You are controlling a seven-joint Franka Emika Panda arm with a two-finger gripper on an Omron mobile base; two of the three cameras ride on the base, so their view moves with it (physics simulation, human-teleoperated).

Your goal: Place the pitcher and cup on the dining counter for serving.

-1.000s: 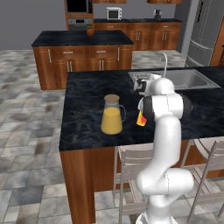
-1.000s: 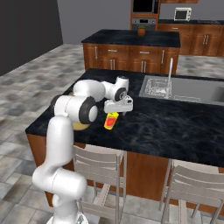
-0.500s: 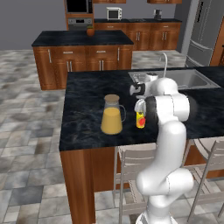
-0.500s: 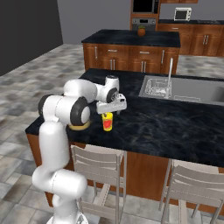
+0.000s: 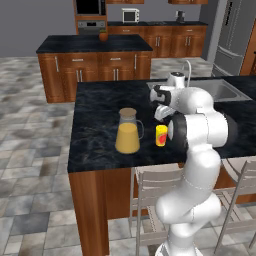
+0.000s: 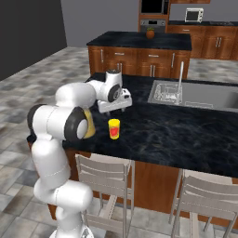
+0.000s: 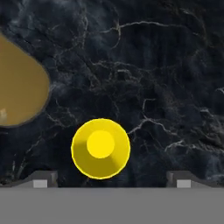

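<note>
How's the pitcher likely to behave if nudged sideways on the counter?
The pitcher probably slides rather than tips: its cone widens toward the base and the orange liquid sits low. It looks heavy for its size, being well filled. The dining counter is glossy stone, so little drag is likely; the cup stands close beside it and could get knocked.

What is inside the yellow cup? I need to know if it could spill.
From the hand view, the cup shows just a yellow floor, with no liquid apparent. It stands upright on the dining counter beside the pitcher.
</note>
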